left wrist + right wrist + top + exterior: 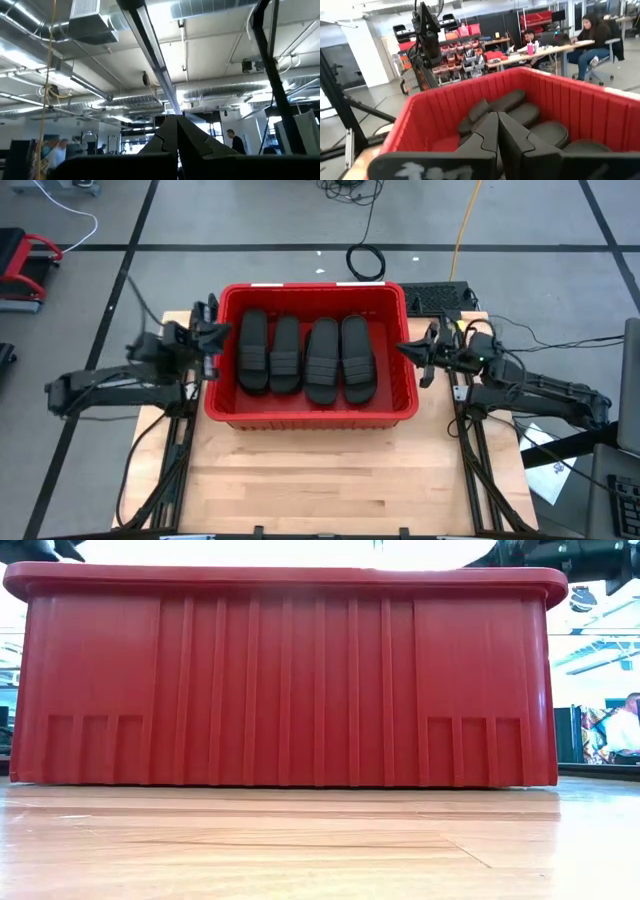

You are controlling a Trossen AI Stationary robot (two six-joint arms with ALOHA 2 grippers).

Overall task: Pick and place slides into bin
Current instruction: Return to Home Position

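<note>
The red bin stands on the far half of the wooden table; its near wall fills the low view. Several black slides lie side by side inside it, straps up; they also show in the right wrist view. My left gripper is shut and empty at the bin's left wall, tipped upward; its wrist view shows its shut fingers against the ceiling. It also shows in the right wrist view. My right gripper is shut and empty at the bin's right wall, pointing across the bin.
Bare tabletop lies between the bin and the near edge. A black box sits behind the bin at the far right, with a cable coil on the floor beyond. People sit at desks in the room behind.
</note>
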